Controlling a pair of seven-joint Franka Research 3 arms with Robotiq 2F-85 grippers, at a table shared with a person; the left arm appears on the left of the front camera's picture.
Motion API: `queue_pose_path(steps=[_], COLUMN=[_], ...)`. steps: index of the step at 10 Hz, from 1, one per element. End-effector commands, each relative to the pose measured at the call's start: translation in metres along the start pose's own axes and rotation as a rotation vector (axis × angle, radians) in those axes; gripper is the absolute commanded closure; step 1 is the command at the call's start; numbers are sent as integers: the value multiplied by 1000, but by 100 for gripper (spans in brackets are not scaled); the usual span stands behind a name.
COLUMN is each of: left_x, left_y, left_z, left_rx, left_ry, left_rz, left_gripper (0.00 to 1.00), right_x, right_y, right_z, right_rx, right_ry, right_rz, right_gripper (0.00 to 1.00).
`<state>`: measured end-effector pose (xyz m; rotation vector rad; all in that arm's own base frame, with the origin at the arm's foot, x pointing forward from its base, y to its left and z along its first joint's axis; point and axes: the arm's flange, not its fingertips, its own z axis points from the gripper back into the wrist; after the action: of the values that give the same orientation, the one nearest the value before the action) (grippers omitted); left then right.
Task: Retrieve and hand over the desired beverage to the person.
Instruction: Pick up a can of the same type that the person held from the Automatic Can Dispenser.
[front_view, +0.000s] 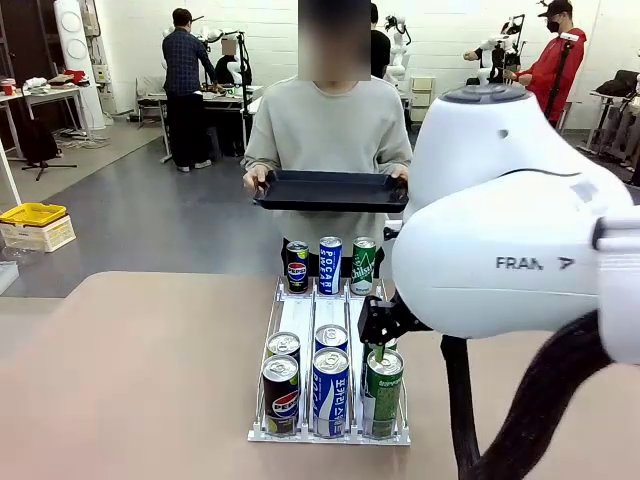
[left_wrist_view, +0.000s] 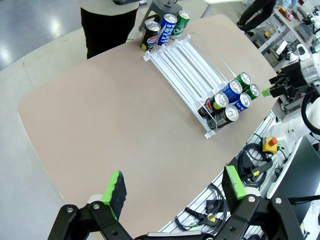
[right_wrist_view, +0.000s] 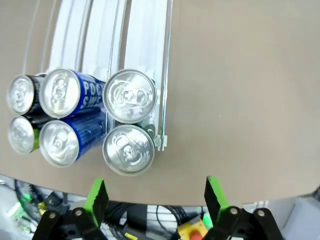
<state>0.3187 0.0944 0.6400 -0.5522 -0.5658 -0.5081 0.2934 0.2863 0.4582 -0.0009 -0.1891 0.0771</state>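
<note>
A white three-lane rack (front_view: 300, 318) holds drink cans. At its near end stand two Pepsi cans (front_view: 281, 395), two blue Pocari cans (front_view: 330, 390) and green cans (front_view: 383, 390). One can of each kind stands at the far end (front_view: 330, 264). My right gripper (front_view: 381, 348) hovers open just above the near green cans. From the wrist, their silver tops (right_wrist_view: 128, 149) lie just beyond its fingers (right_wrist_view: 97, 195). My left gripper (left_wrist_view: 174, 185) is open and empty, high above the table's left side. The person (front_view: 330, 125) stands at the far edge holding a black tray (front_view: 330, 190).
The brown tabletop (front_view: 140, 380) is bare to the left of the rack. My bulky white right arm (front_view: 500, 240) covers the right side of the front view. Cables and a red stop button (left_wrist_view: 270, 142) lie below the table's robot-side edge.
</note>
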Motion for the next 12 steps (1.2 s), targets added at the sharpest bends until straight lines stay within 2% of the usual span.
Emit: queue_pose_path(steps=[1,5,12], left_x=[-1,-1,-1], left_y=[1,1,1], left_z=[2,2,2], left_rx=[-11,-11,-11], left_ry=[-1,-1,-1], left_rz=[-11,-11,-11], left_gripper=[0,0,0], right_x=[10,14,17], right_y=[17,31,26], right_z=[-13,-24,-38], right_rx=[-15,1,-17], right_ry=[-2,22,32], right_rz=[-8,-15,-33], right_gripper=[0,0,0])
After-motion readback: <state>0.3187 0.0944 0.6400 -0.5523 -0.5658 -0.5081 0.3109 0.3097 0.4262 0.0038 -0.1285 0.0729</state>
